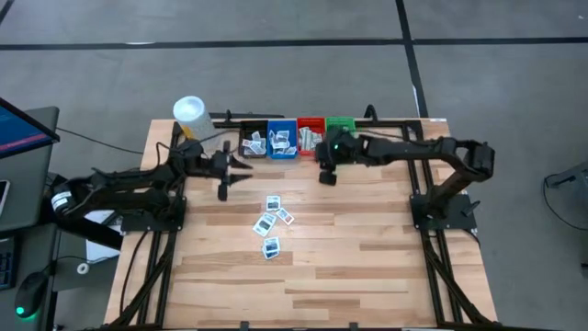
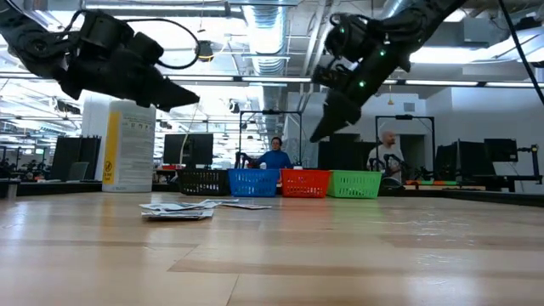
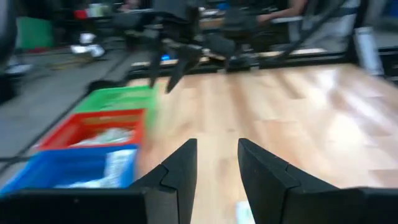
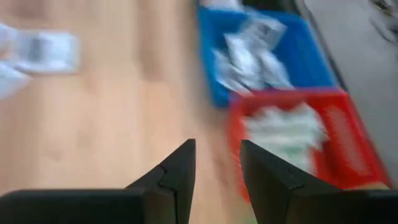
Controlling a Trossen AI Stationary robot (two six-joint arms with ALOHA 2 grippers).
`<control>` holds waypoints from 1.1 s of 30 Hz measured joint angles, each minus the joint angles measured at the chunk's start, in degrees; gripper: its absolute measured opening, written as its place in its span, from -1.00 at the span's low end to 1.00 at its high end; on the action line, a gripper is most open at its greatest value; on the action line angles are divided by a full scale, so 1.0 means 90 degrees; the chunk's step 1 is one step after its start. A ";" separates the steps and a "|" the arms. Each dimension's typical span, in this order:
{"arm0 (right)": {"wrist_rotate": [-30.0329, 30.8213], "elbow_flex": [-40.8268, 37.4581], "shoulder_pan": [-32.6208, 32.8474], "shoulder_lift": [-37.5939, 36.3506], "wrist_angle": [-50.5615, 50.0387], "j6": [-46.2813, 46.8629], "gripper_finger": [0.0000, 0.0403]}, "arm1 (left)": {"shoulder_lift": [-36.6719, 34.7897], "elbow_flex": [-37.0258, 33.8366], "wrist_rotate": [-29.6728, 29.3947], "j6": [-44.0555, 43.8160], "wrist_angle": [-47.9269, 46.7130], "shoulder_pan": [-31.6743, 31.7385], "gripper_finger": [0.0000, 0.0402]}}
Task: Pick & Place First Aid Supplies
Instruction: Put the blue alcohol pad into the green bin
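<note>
Several small white first aid packets [image 1: 272,221] lie flat on the wooden table, in a loose cluster near its middle; in the low view they are a low pile [image 2: 183,209]. More packets lie inside the blue bin [image 4: 267,56] and the red bin [image 4: 348,143]. My left gripper [image 3: 217,146] hovers open above the table to the left of the cluster [image 1: 230,176]. My right gripper [image 4: 217,146] hangs open in the air just in front of the red bin [image 1: 326,175], slanting down. Nothing is between either pair of fingers.
A row of black [image 1: 253,143], blue [image 1: 281,142], red [image 1: 310,134] and green [image 1: 341,124] bins stands at the table's far edge. A white-capped yellow container [image 1: 190,115] stands at the far left corner. People sit in the room beyond [image 2: 274,155].
</note>
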 joint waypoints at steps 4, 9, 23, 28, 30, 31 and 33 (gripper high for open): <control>-0.0380 -0.0002 0.0617 0.0280 0.0440 0.0508 -0.39 | 0.0000 0.0000 0.0060 -0.0252 0.0001 -0.0570 -0.41; -0.0450 0.0000 0.1414 0.0766 0.1439 0.1136 -0.41 | 0.0015 0.0000 0.0060 -0.0577 -0.0094 -0.1290 -0.41; -0.0454 0.0685 0.3312 0.2559 0.3124 0.1974 -0.41 | 0.0019 -0.1137 -0.1973 -0.2487 0.0471 -0.3758 -0.41; -0.0472 0.1356 0.3622 0.3239 0.3265 0.2094 -0.41 | 0.0050 -0.1460 -0.3000 -0.3258 0.1005 -0.4789 -0.41; -0.0465 0.1526 0.3634 0.3467 0.3224 0.2129 -0.41 | 0.0097 -0.1460 -0.3303 -0.3298 0.1172 -0.5202 -0.41; -0.0400 0.1691 0.3663 0.3619 0.3215 0.2236 -0.41 | 0.0100 -0.1460 -0.3433 -0.3295 0.1197 -0.5385 -0.41; -0.0461 0.1798 0.3703 0.3800 0.3076 0.2554 -0.41 | 0.0098 -0.1460 -0.3651 -0.3293 0.1320 -0.5661 -0.41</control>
